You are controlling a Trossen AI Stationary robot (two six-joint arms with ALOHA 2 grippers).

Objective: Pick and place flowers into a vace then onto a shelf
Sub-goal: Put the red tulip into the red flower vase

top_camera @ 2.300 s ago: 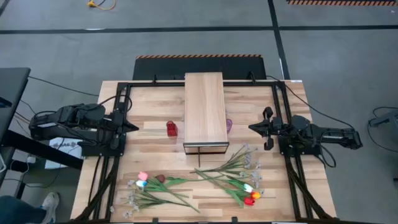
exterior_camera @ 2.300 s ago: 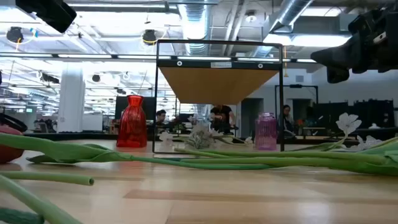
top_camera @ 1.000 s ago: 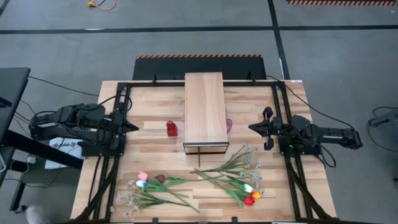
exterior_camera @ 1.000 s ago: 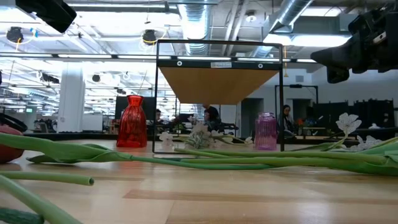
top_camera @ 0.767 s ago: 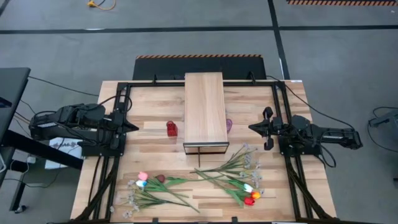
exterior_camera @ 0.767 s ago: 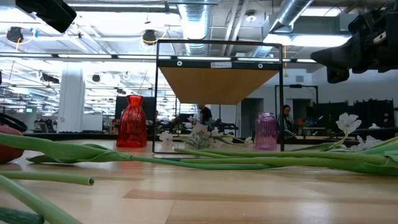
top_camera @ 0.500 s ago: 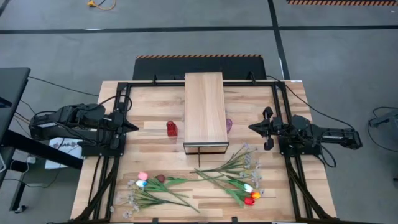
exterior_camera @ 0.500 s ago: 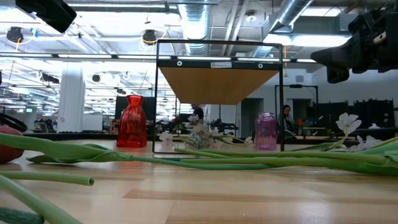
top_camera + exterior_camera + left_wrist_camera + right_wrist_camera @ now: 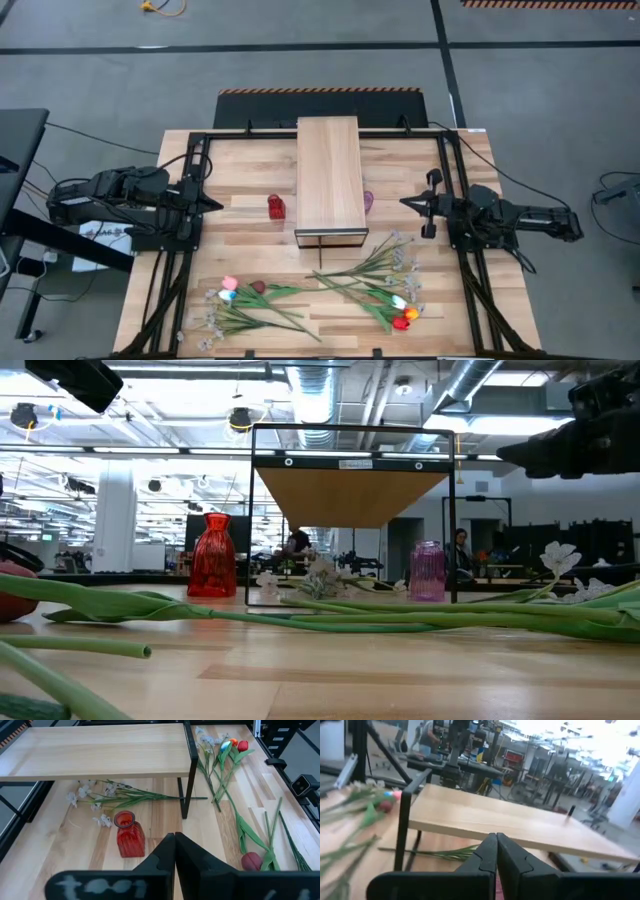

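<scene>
Most flowers lie tangled on the table point(image 9: 250, 165) front, one bunch under the shelf, none in the red vase point(image 9: 276, 207) beside the shelf point(image 9: 328, 170). Left gripper point(image 9: 214, 203) and right gripper point(image 9: 408, 204) clenched, empty. Risk: snagging neighbouring stems, or tipping the vase.

The shelf point(image 9: 328, 176) stands at the table point(image 9: 250, 160) centre, running 12 to 6 o'clock. One vase point(image 9: 276, 207) stands at its 9 o'clock side, another vase point(image 9: 368, 201) at 3 o'clock. Most flowers point(image 9: 320, 290) lie at 6 o'clock.
</scene>
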